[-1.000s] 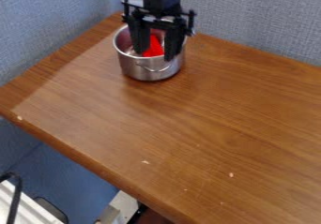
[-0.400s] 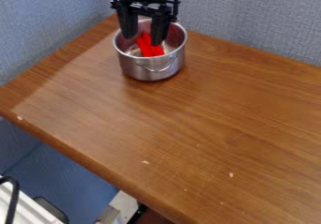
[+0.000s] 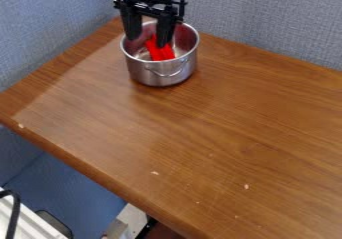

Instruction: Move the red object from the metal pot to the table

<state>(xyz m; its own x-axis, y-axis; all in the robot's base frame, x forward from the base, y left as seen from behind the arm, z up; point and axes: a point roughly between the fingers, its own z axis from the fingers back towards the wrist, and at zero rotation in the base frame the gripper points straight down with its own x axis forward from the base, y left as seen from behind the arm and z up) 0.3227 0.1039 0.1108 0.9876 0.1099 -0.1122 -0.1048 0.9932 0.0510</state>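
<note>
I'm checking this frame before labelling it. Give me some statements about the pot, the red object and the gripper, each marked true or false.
1. The red object lies inside the metal pot. True.
2. The metal pot stands at the middle of the table. False: it stands near the table's far corner, by the blue wall.
3. The gripper is above the pot with its jaws open, pointing down. True.
4. The red object has been set down on the table. False: it is in the pot.
5. The pot lies tipped on its side. False: it stands upright.
</note>
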